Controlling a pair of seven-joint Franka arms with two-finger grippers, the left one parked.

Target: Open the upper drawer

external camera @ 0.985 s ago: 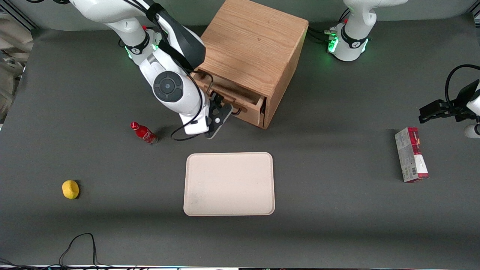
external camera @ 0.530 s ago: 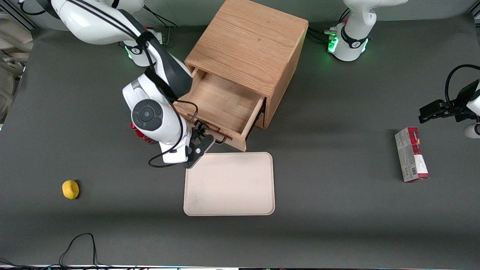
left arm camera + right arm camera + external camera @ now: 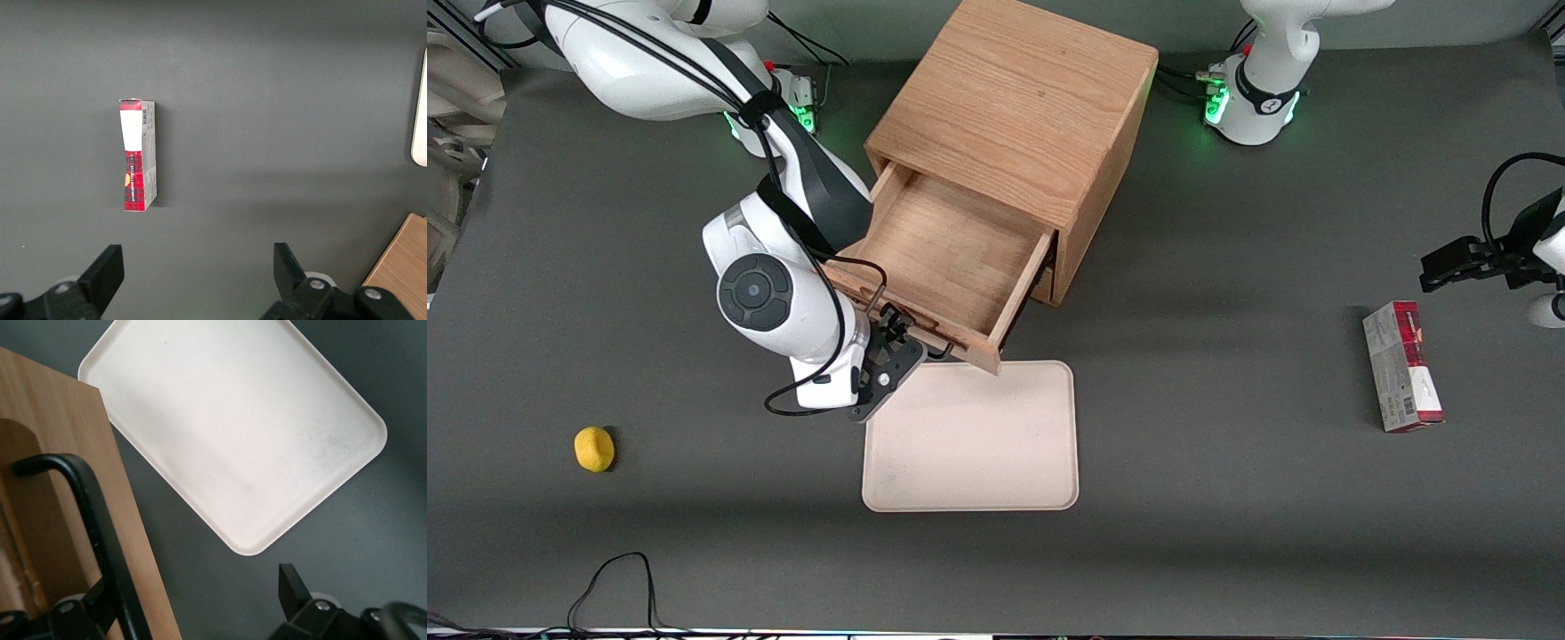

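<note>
Gaping light-oak upper drawer (image 3: 947, 258), bare inside; tool (image 3: 907, 342) at its handle (image 3: 93, 520).

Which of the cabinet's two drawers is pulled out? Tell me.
The upper drawer: it juts from the cabinet, interior exposed, with the gripper at its handle. The lower drawer isn't visible.

High front view (wrist close-ups), shared tray (image 3: 970, 436)

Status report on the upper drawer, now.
Gripper at the black handle on the drawer's front, fingers open around it. Upper drawer pulled well out, inside bare. Its front corner overhangs the beige tray; nothing blocking.
</note>
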